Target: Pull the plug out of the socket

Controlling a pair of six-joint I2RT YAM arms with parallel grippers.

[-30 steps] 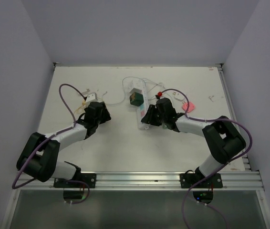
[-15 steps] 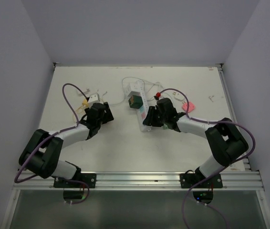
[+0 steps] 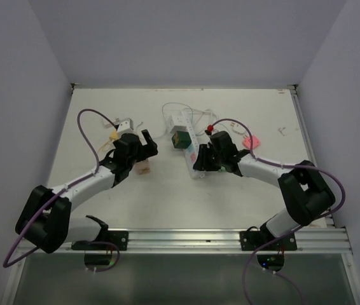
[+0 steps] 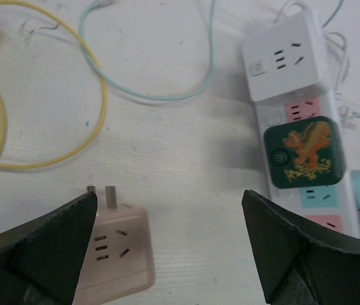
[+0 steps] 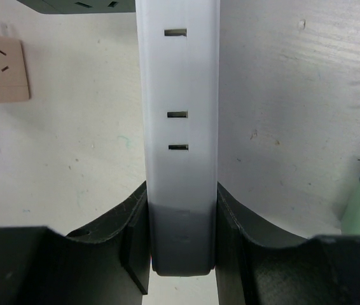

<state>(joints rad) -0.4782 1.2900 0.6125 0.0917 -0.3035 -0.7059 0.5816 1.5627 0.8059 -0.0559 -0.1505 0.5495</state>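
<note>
The socket [image 3: 191, 147], a long white strip with pastel outlets [image 4: 302, 197], lies on the table right of centre. My right gripper [image 3: 200, 160] is shut on its near end, and the strip's white side [image 5: 180, 95] is clamped between both fingers. The plug [image 4: 116, 244], a pale pink cube with two metal prongs, lies loose on the table [image 3: 144, 168], apart from the socket. My left gripper [image 4: 170, 198] hangs over it wide open; the cube lies by the left finger [image 4: 46, 244], and nothing is gripped. The plug also shows at the left edge of the right wrist view [image 5: 2, 67].
A dark green adapter with an orange dragon [image 4: 303, 152] sits plugged into the strip, and a white cube adapter [image 4: 286, 57] sits at its far end. Yellow cable [image 4: 100, 108] and teal cable [image 4: 148, 95] loop on the table. A small pink [image 3: 251, 141] item lies behind the right arm.
My left gripper has opened wide and moved right; the pink plug now lies free on the table. The right gripper keeps its hold on the strip, which has barely shifted.
</note>
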